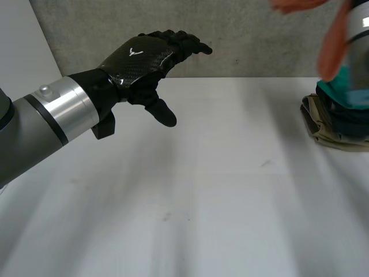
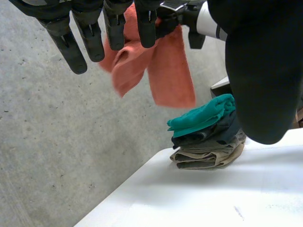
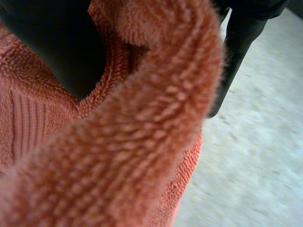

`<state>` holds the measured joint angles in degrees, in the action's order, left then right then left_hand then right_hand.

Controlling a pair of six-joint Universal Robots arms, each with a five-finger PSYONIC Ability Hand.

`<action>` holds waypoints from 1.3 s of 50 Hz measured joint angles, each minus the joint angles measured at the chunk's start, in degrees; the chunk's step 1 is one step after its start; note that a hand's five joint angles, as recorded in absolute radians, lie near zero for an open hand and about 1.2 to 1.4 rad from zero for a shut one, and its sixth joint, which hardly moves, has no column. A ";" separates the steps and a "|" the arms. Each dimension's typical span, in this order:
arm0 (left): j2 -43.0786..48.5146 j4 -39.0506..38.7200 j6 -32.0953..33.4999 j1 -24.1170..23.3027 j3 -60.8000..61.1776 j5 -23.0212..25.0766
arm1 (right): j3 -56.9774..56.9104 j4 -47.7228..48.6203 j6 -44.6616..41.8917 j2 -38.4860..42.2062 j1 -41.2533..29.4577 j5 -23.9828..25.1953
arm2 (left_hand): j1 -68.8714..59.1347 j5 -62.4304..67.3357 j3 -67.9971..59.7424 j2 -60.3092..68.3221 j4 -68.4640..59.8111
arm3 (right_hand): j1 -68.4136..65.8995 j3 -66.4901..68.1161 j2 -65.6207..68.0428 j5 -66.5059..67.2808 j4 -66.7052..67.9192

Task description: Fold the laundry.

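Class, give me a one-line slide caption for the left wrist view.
Right hand holds an orange towel in the air near the folded stack.

the left robot hand [image 1: 144, 57] hovers over the surface [image 1: 202, 202], fingers relaxed. a folded pile [image 1: 333, 121] sits at right, an orange cloth [image 1: 331, 49] above.

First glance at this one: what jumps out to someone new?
An orange towel dangles in the air, pinched by the right robot hand above a stack of folded laundry at the far right of the table. The left robot hand hovers open above its left side.
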<state>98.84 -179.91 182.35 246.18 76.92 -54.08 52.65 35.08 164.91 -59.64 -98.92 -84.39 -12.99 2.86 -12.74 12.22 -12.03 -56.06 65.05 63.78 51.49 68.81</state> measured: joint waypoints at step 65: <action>-2.66 -1.75 -2.70 -1.71 0.35 -0.72 | 16.17 -28.72 -3.66 -17.83 39.05 6.37 | 0.00 0.00 0.00 0.00 0.00 | 42.81 -52.79 -51.66 -48.58 -56.52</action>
<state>96.19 -181.67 179.65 244.47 77.27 -54.80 68.83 6.36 161.25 -77.47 -59.87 -78.02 -12.99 2.86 -12.74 12.22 -12.03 -13.25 12.26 12.13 2.91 12.29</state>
